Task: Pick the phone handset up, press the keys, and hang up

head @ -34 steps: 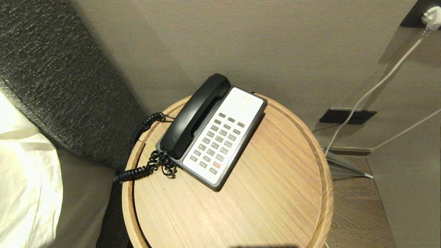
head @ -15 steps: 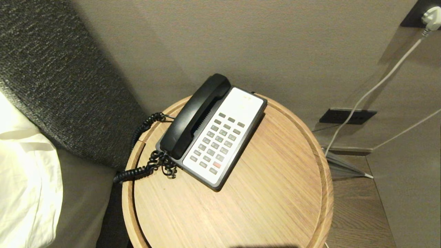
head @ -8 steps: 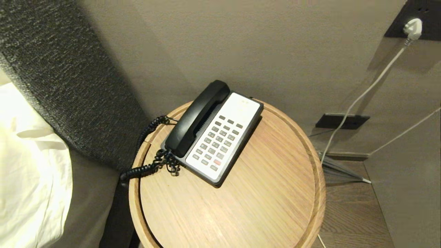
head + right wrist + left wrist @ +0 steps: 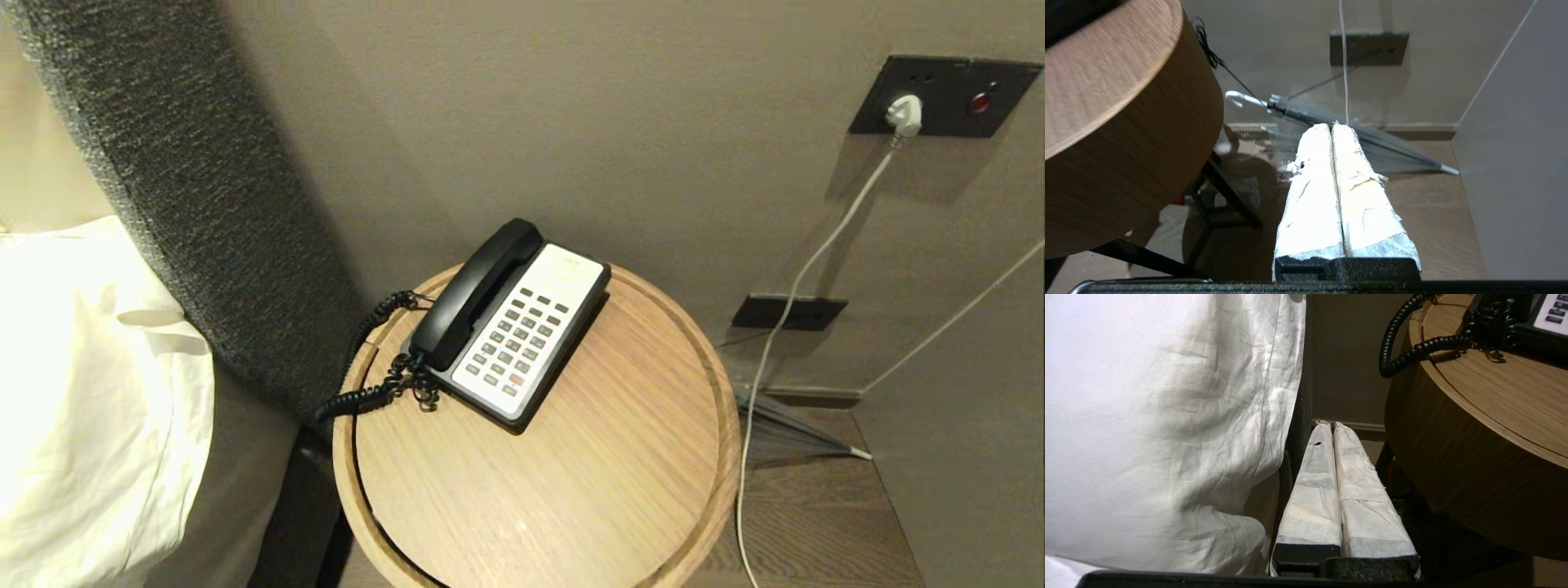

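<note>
A round, light oak side table with a raised rim [image 4: 653, 490] stands against a beige wall, between a dark grey woven headboard [image 4: 204, 212] with a white pillow [image 4: 90, 392] and a wooden floor where a folded transparent umbrella [image 4: 1355, 139] lies. On the table's far left part sits a black-and-white phone base [image 4: 571, 327], set at an angle. The long, curved, glossy black phone handset [image 4: 478, 290] rests in the cradle along the base's left side; its black coiled cord [image 4: 367, 392] loops over the table rim toward the headboard. The keys [image 4: 514, 343] — a grid of small dark grey buttons with one red button, set in a white faceplate — lie just beside the handset. A white plug [image 4: 904, 114] sits in a black wall socket plate [image 4: 947, 96].

Neither arm appears in the head view. The left gripper [image 4: 1333, 426] hangs low between pillow and table, its white-wrapped fingers [image 4: 1314, 486] pressed together on nothing. The right gripper [image 4: 1332, 126] hangs beside the table's right flank, above the floor — fingers likewise pressed together, empty.
</note>
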